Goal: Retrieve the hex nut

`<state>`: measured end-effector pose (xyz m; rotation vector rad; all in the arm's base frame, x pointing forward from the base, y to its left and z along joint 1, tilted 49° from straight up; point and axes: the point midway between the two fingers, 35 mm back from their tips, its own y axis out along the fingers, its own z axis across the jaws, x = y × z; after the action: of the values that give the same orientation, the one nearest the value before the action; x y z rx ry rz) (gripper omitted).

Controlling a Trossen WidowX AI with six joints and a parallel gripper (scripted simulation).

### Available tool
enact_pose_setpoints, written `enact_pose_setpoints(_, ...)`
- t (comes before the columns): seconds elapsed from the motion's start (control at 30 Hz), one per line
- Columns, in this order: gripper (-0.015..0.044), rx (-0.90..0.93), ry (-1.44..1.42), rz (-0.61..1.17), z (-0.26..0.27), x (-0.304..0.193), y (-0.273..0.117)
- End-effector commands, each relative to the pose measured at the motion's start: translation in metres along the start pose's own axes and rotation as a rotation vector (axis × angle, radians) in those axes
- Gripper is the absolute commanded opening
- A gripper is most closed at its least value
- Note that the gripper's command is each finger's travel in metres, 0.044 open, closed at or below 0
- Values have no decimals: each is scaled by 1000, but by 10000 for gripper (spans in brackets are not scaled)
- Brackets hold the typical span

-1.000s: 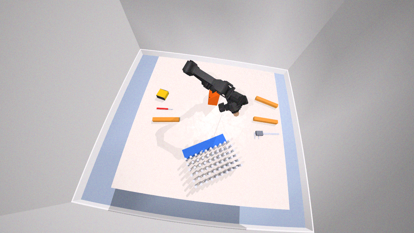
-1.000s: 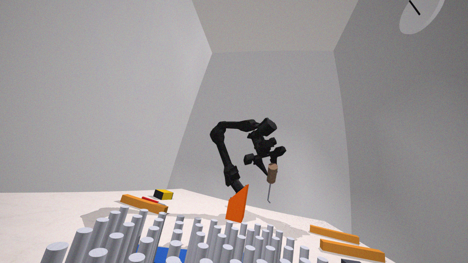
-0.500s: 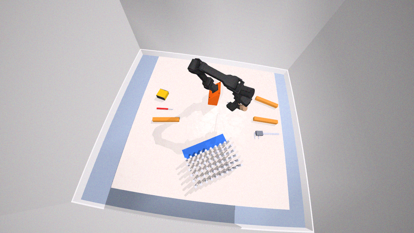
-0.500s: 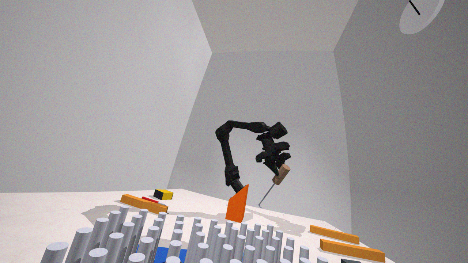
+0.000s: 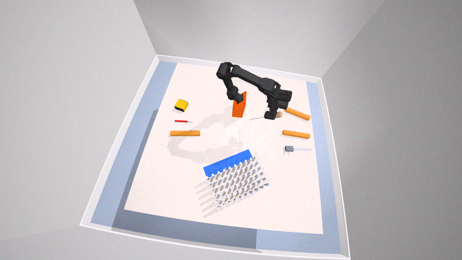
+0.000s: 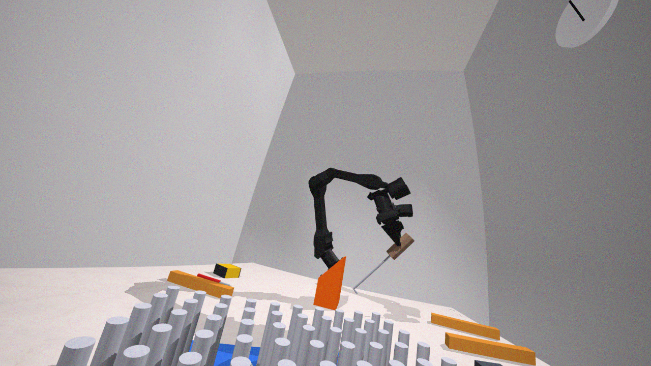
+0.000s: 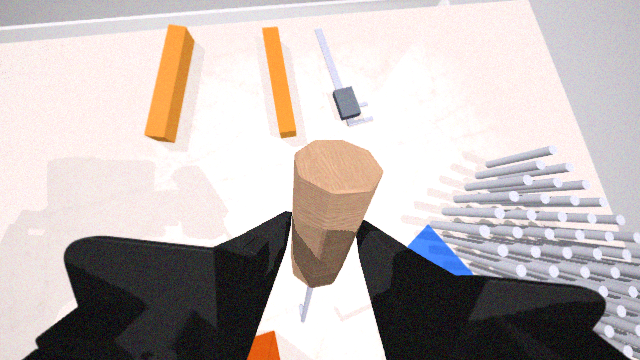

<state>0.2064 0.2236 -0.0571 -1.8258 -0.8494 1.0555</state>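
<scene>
My gripper (image 5: 276, 113) (image 6: 399, 243) (image 7: 324, 222) is shut on the wooden handle of a hook tool (image 5: 279, 114) (image 6: 400, 247) (image 7: 332, 200). It holds the tool in the air to the right of the orange arm base, away from the spacers. The thin shaft slants down and left to a small bent tip. The hex nut (image 5: 225, 168) shows as a tiny ring on the blue taped strip (image 5: 226, 160) (image 6: 226, 353) (image 7: 435, 250), close to the front row of spacers. The metal spacers (image 5: 236, 200) (image 6: 117, 336) (image 7: 527, 180) stand upright in rows. The nut is not visible in the wrist view.
Orange bars (image 5: 184, 133) (image 5: 296, 134) (image 7: 169, 85) lie left and right. A caliper (image 5: 289, 148) (image 7: 346, 102) lies at the right. A red-handled tool (image 5: 181, 121) and a yellow-black block (image 5: 181, 105) (image 6: 230, 270) are at the left. The orange arm base (image 5: 238, 111) (image 6: 328, 291) stands behind the strip.
</scene>
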Motion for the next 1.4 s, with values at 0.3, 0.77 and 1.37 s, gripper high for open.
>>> enact_pose_setpoints(0.3, 0, -33, -449, 21, 45, 12, 10)
enact_pose_setpoints(0.77, 0, -69, -925, 66, 93, 14, 24)
enact_pose_setpoints(1.37, 0, -107, -1520, 155, 149, 6, 46)
